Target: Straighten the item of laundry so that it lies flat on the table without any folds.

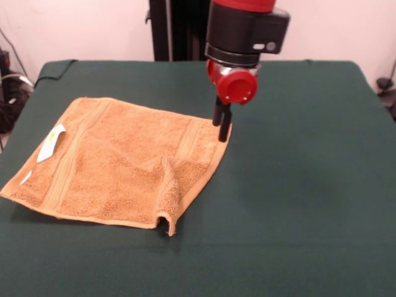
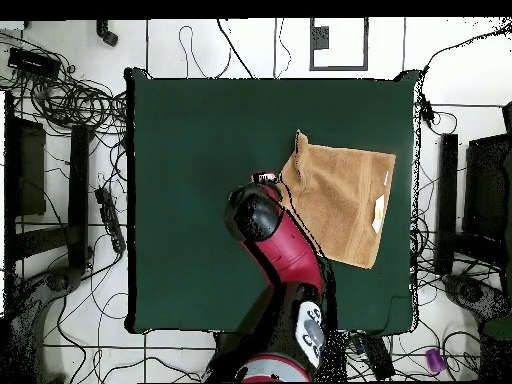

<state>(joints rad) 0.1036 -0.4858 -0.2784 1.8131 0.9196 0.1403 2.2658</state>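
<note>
Orange-tan terry hand towel (image 1: 120, 167) lies mostly flat toward our green cloth table's (image 1: 297, 185) camera-left edge, one near corner puckered. Our black-fingered gripper (image 1: 222, 124) hovers open above its far right corner.

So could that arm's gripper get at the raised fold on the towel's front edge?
Probably yes: the gripper sits at the towel's far corner, and nothing stands between it and the fold.
</note>
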